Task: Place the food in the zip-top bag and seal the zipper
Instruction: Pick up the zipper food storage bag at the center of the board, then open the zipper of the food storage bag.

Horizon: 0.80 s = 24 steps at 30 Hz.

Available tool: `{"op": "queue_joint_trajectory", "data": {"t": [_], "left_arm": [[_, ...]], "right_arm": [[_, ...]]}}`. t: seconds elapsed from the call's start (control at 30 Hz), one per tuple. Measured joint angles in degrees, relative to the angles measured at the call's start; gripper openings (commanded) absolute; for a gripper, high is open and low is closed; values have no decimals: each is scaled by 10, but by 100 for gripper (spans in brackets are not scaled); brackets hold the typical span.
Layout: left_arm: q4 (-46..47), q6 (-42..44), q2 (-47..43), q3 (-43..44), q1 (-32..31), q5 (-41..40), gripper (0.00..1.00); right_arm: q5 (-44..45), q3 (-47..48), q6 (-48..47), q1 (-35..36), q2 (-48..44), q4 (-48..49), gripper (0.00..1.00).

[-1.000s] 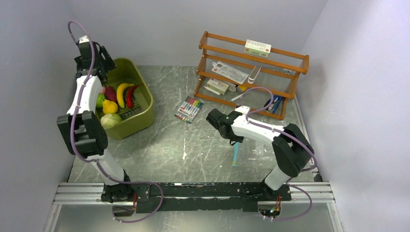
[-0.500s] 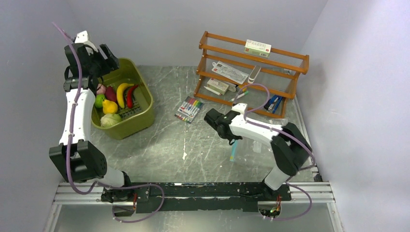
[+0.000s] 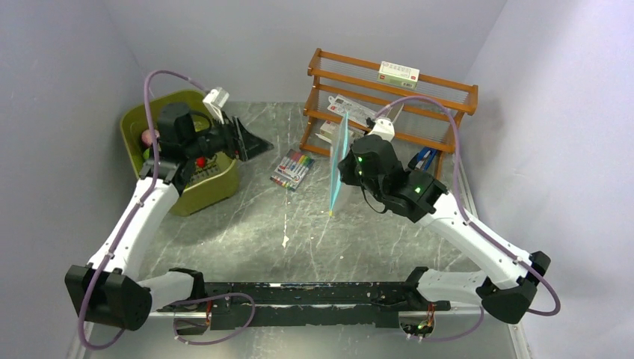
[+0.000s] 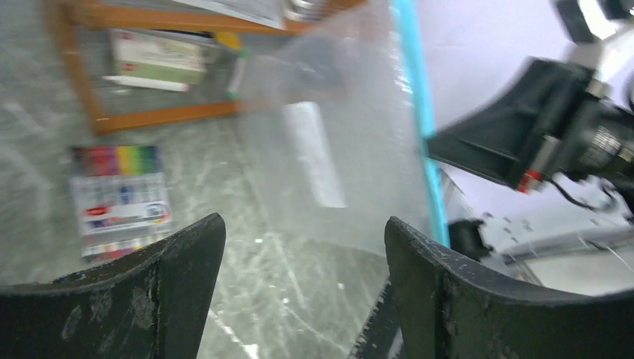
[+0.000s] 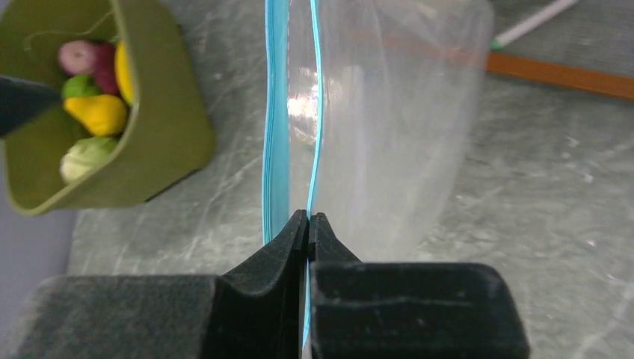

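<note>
- right gripper (image 5: 308, 217) is clamped tight on one lip of the zipper (image 5: 275, 134), with the zip-top bag (image 5: 389, 112) held up on edge, well apart from the tub (image 5: 172, 149)
- left gripper (image 4: 303, 232) has its jaws wide, nothing in them, and hangs just past the tub's rim, pointing at the bag
- food (image 5: 97, 112) sits inside the tub

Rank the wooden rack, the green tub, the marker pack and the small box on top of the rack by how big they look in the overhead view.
1. wooden rack
2. green tub, though the left arm hides part of it
3. marker pack
4. small box, narrower than the marker pack
</note>
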Motion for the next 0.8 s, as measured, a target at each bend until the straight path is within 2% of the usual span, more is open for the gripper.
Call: {"op": "queue_joint_trajectory", "data": {"t": [0.27,0.63,0.7,0.8], "left_arm": [[117,-57,-30,-66,-98,64,82],[139,-48,19,-74,-166,33,83],[139,-47,30,-75,-172,19,81],[136,-42,36,-73,-184,-15,70]], "right_arm": [[-89,2,-28,0,39,87,0],[-158,2,-40,0,73,173,0],[-168,2,-40,0,75,182,0],[-179,2,-41,1,77,190,0]]}}
